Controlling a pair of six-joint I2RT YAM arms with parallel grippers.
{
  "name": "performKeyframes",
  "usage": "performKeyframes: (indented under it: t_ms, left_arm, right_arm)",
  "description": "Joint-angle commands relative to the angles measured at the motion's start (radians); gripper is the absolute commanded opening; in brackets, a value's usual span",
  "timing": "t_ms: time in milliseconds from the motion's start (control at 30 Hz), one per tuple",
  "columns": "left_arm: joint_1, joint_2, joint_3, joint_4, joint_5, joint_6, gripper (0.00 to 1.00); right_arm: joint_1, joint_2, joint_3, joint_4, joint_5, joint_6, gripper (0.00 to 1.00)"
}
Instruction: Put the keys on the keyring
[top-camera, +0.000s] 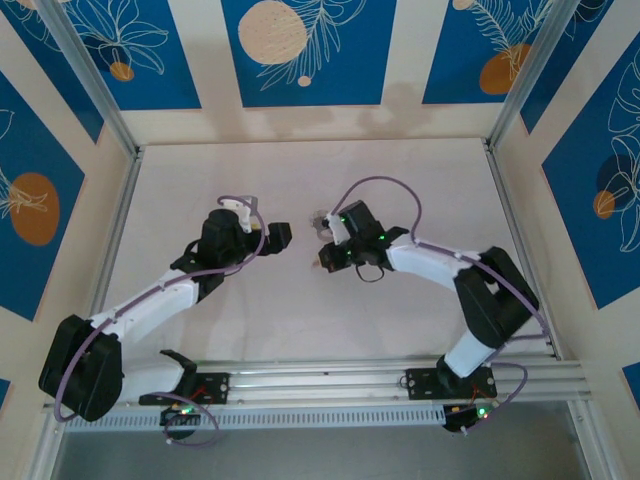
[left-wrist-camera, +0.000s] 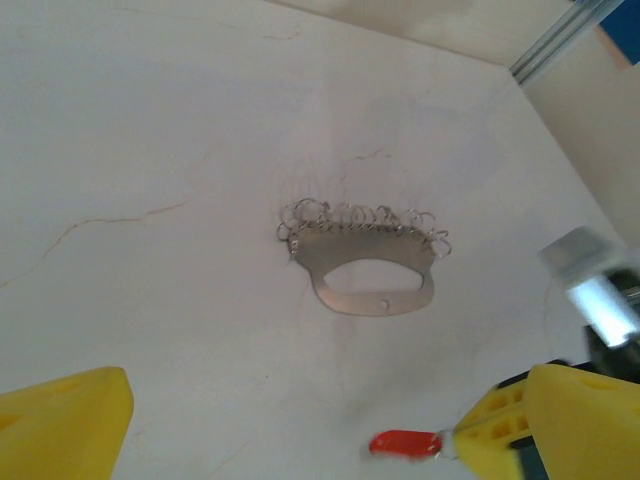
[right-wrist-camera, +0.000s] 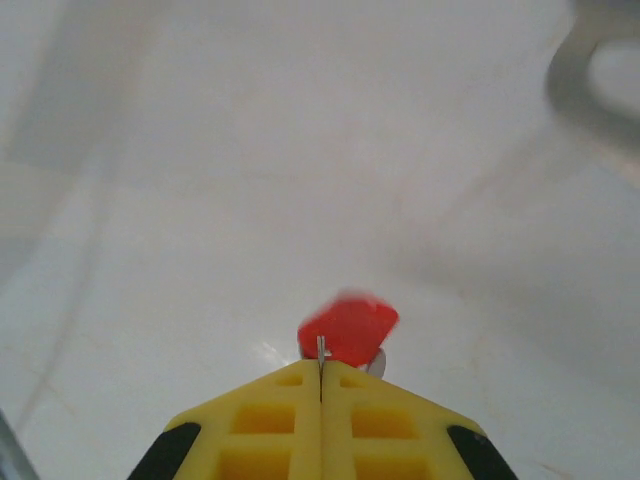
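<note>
1. keyring (left-wrist-camera: 360, 245): thin grey-silver metal loop lying flat on the white, hairline-cracked surface (left-wrist-camera: 150, 150). A fringe of small wire rings runs along one long side. The opposite side is a plain curve, with an oval opening inside. Neither tool touches it. It appears again, blurred, at the upper right corner of the right wrist view (right-wrist-camera: 585, 80).

2. key (left-wrist-camera: 402, 443): tiny, with a red plastic head. It sits near the keyring but apart from it, off the plain curved side and away from the fringe. The head projects free beyond the fingertips that hold it (right-wrist-camera: 347, 328). Contact with the surface: cannot tell.

3. right tool (right-wrist-camera: 320, 375): clenched and grasping the key. Its yellow fingers meet, and a thin silver sliver shows in the seam between them. It stands off the keyring's plain side.

4. left tool (left-wrist-camera: 330, 410): released, yellow fingers spread wide with nothing between them. It is also off the keyring's plain side, farther from the keyring than the key, and faces the loop.
</note>
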Motion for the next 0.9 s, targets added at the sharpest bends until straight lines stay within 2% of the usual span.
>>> performKeyframes:
  t_ms: [0,133,367,567,700,867]
  left_arm:
    - [-0.007,-0.036,0.03,0.087,0.038,-0.047,1.0]
    - [-0.007,-0.047,0.04,0.167,0.171,0.018,0.99]
    - [-0.007,0.044,0.175,0.122,0.421,0.091,0.87]
    - [-0.01,0.114,0.255,0.125,0.593,0.087,0.76]
    - [-0.015,0.136,0.275,0.117,0.623,0.083,0.68]
    - [-0.029,0.154,0.281,0.112,0.621,0.081,0.64]
  right_arm:
    - [-0.034,-0.115,-0.028,0.014,-0.038,-0.025,0.0]
    - [-0.096,-0.219,-0.071,0.085,-0.116,-0.013,0.0]
    - [-0.223,-0.327,-0.14,0.237,-0.336,0.017,0.0]
    - [-0.268,-0.361,-0.15,0.286,-0.495,0.02,0.0]
    - [-0.271,-0.37,-0.149,0.293,-0.539,0.023,0.0]
    - [-0.274,-0.383,-0.161,0.287,-0.538,0.019,0.0]
